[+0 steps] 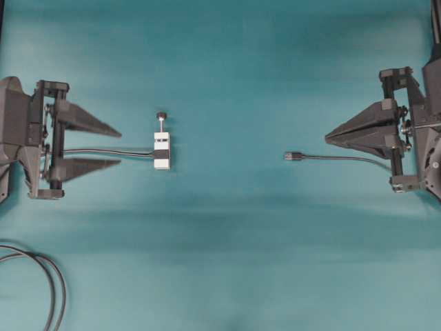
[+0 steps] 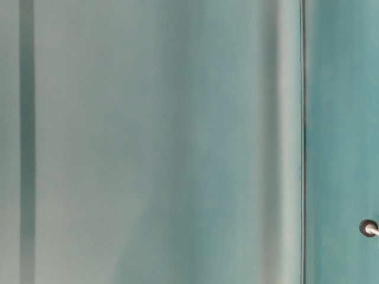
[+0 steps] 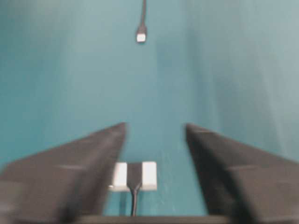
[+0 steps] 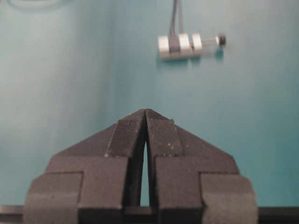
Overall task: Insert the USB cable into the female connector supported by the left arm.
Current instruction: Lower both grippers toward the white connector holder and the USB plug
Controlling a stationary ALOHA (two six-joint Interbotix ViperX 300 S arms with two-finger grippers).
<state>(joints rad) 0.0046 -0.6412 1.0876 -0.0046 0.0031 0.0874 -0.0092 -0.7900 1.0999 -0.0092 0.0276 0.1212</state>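
1. two tools, neither holding anything: the left tool (image 1: 120, 147) stands wide, its fingers (image 3: 84, 163) spread apart, and the right tool (image 1: 326, 138) is pinched tight with nothing between its tips.
2. nothing of the task looks done. the usb cable (image 1: 293, 156) lies flat on the counter (image 1: 227, 262) toward the right side, its plug pointing left; the right tool sits just above and to the right of it, apart from it.
3. the white connector block (image 1: 161, 149) rests on the counter left of the middle, knob pin pointing to the far edge, with its own thin black cable running back between the left fingers. the fingers flank that cable, not the block, which lies ahead of their tips and untouched.
4. left to do, by my judgement: the left tool takes and steadies the block, the right tool picks up the plug, then brings it across and pushes it in.
5. plug and block lie well apart with bare counter between, so nothing blocks the way.
6. a thicker looped black cable (image 1: 55, 289) lies at the near left corner, clear of the work.
7. the table-level view shows only blur and the knob at its edge.
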